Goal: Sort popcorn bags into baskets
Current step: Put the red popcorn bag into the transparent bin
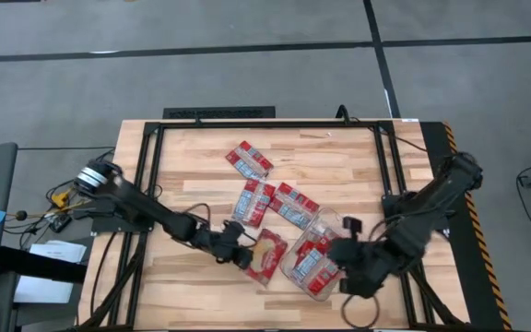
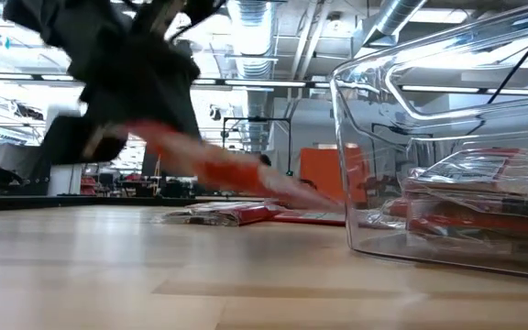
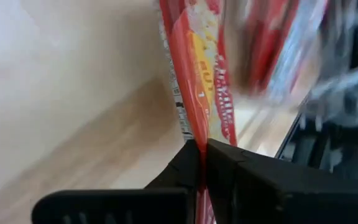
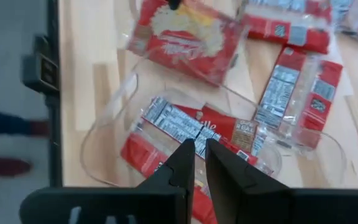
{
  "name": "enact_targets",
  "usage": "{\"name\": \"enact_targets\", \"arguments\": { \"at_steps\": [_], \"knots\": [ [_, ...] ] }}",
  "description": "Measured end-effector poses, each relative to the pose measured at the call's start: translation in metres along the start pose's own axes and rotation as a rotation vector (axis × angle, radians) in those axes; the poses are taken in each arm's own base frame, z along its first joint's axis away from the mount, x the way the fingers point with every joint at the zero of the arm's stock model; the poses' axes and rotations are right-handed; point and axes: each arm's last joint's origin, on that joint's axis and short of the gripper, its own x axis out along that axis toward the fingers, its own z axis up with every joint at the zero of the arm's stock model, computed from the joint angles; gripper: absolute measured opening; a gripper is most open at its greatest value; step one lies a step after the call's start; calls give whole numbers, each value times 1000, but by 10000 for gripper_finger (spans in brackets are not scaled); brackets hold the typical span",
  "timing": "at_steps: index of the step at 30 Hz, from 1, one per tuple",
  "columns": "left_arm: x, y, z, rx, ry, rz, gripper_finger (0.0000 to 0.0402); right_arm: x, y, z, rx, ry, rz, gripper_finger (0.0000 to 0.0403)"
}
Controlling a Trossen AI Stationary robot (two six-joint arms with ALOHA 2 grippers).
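Tub [image 2: 447,183] cut off at low view's right edge
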Motion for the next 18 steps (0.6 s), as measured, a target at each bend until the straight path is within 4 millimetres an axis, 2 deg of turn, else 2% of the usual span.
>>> {"name": "enact_targets", "arguments": {
  "at_steps": [2,6,9,13,18],
  "knots": [
    [-18,-9,7,-3,-53,-17,0,-16,-4,-4,34,-43,6,63],
    [-56,-36,20,-9,-151,-179,0,-40,-8,-11,75,-132,22,63],
    [-69,-49,25,-3,-199,-257,0,-51,-8,-16,82,-186,28,63],
    [-65,-76,28,46,-204,-295,0,-57,-8,-19,81,-222,29,63],
    [-29,-108,31,155,-166,-276,0,-56,-7,-19,79,-220,29,63]
  ]
}}
